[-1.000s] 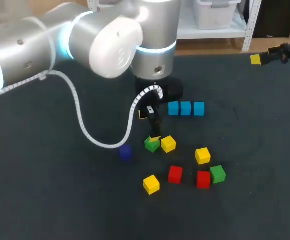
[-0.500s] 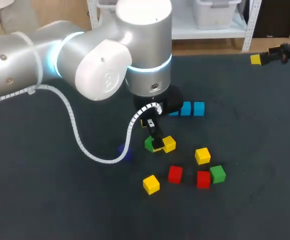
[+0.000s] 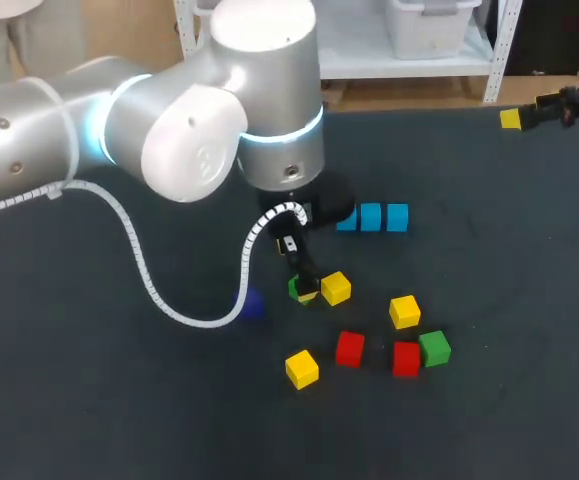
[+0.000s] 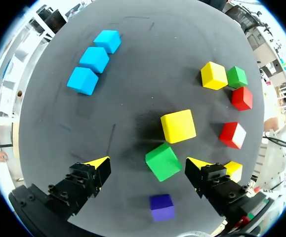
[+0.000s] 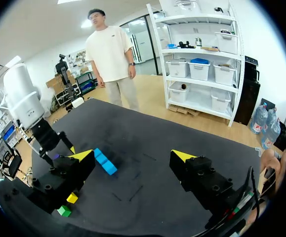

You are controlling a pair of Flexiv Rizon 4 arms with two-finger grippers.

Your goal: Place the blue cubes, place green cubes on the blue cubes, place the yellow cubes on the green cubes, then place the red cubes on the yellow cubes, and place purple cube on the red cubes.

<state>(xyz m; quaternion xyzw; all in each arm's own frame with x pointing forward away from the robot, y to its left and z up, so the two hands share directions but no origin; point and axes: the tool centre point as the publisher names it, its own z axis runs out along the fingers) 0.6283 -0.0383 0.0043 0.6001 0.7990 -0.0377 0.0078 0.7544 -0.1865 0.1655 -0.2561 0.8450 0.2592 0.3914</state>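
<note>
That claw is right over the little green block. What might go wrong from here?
The green cube sits off-centre between the left gripper's open fingers and is turned at an angle to them, so closing may catch its corners and twist or drop it. The yellow cube lies close beside it, so a finger may nudge it away.

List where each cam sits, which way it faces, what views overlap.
Head view: fixed above and behind, looking down on the table; left arm fills its left.
Left wrist view: on the left wrist, looking down past the open left gripper at the green cube between its fingers.
Right wrist view: on the right wrist, looking across the table past the open right gripper; left arm shows beyond.
Shared: all three show the row of blue cubes.
</note>
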